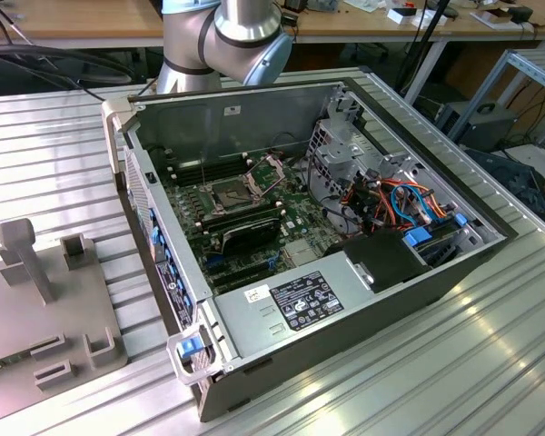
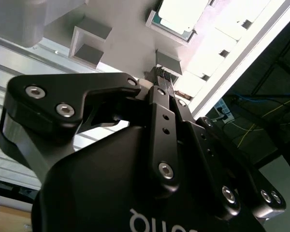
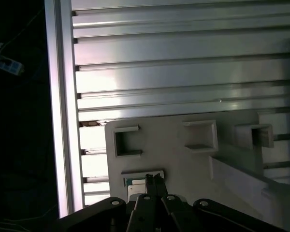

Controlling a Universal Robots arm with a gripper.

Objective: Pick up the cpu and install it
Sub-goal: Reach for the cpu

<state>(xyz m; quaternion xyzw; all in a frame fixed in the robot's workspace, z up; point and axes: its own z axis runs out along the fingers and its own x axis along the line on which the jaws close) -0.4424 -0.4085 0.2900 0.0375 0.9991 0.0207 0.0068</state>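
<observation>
Grey fixture plate (image 2: 130, 48) holds the cpu (image 2: 183, 13) near the closed, empty hand (image 2: 160, 73).

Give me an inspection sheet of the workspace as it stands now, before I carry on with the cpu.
surface: ribbed aluminium table, bearing an open computer case and a grey fixture plate.
job's things: cpu lies flat in a holder on the fixture plate; socket on the motherboard has its frame lifted.
clutter: nothing seen.
grippers: gripper has its fingers together, holds nothing and hangs close by the cpu.
cables: orange and blue cables bundled inside the case, apart from the socket.
surroundings: wooden benches behind; metal rack at the exterior view's right.
</observation>
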